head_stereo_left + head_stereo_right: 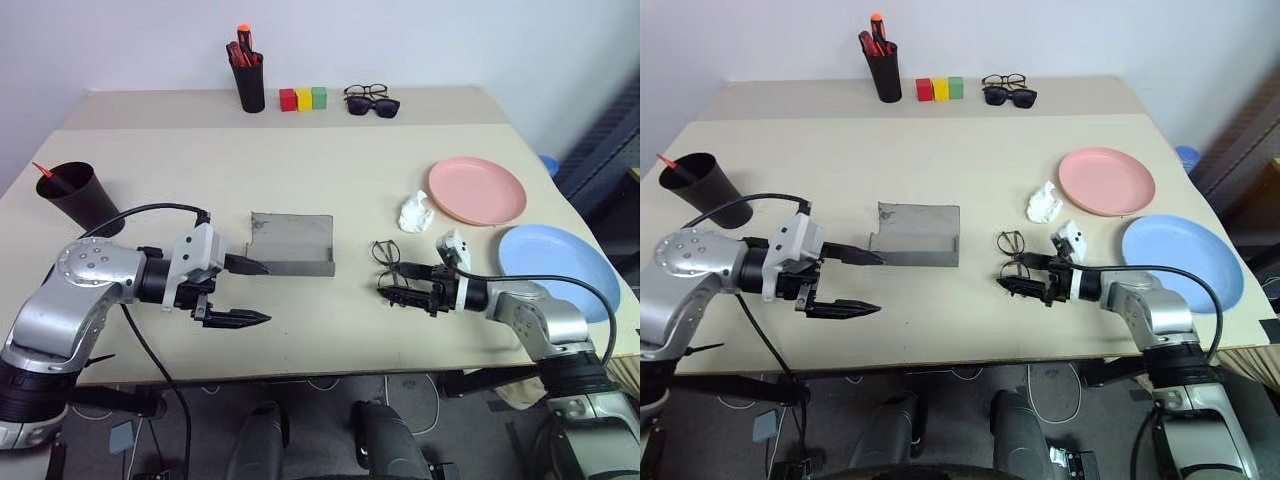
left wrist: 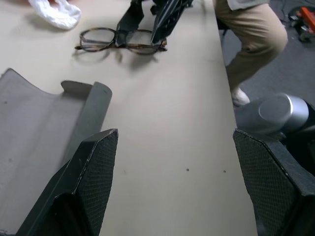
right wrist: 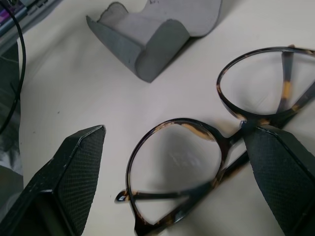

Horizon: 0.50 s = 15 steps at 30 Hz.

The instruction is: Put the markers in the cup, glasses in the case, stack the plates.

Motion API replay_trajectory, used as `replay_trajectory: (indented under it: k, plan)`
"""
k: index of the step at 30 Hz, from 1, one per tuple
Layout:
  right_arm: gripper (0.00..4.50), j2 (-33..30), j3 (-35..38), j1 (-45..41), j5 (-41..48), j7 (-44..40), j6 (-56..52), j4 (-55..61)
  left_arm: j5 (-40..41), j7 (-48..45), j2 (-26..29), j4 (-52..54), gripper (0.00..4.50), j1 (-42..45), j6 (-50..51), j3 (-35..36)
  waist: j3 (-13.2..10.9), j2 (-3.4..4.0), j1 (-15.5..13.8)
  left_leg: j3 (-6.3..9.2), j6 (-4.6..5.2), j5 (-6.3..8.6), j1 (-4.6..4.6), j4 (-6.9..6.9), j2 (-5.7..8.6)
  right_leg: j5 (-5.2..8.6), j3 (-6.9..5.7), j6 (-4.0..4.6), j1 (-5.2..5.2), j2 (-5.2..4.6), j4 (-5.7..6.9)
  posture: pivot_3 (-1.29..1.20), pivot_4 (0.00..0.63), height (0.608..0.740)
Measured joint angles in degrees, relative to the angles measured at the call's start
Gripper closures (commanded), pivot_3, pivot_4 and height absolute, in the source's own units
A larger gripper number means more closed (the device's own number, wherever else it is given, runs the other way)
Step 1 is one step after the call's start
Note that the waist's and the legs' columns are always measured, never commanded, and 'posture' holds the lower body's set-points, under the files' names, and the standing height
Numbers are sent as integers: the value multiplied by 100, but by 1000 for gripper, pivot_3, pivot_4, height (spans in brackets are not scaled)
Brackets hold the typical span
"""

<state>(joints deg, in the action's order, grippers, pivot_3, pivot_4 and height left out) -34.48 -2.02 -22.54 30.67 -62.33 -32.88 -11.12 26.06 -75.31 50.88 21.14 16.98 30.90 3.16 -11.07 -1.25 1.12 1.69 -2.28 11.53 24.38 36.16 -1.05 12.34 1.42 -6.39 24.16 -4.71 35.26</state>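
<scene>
Case point(image 1: 291, 243) lies open mid-table, long axis across me. Right gripper point(image 1: 392, 282) is wide open, empty, fingers straddling the glasses point(image 1: 385, 254), which lie frame-down just ahead of its tips. Left gripper point(image 1: 248, 293) is also wide, empty, beside the case. I judge the right arm nearer; glasses go left to the case.

We see a matt grey case point(image 1: 291, 243) lined with felt-like cloth, glasses point(image 3: 216, 147) with glossy tortoiseshell rims, and a smooth matt bench point(image 1: 300, 160).
</scene>
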Motion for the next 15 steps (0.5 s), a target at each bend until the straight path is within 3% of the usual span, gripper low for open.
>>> replay_trajectory:
  k: [1, 4, 11, 15]
  plan:
    - [0, 26, -10, -47, -43, -25, 36, -58, 15, 57, 37, 26, 708, -71, 0, 28, 0, 0, -1, 0, 0, 0, 0, 0, 0, 0, 0, 0, 0, 0, 1, 0, 150, 740]
    - [865, 129, -47, -151, -156, -57, 128, -176, 22, 201, 57, 30, 664, -169, -21, 37, 0, 0, -5, 0, 0, 0, 0, 1, 0, 0, 0, 0, 0, 0, 0, 0, 150, 740]
    - [4353, 265, -113, -168, -340, -96, 243, -270, -48, 393, 178, -62, 664, -305, -122, 37, 0, 1, -13, -1, 0, 0, 1, 0, 0, 0, 0, 0, 1, 0, -1, 0, 150, 740]
    - [4433, 318, -90, -261, -331, -137, 311, -215, -62, 446, 208, -183, 664, -298, -224, 35, 2, -3, -4, -2, 0, 0, -5, 1, 0, -1, 0, 1, -2, 0, 0, 0, 150, 740]
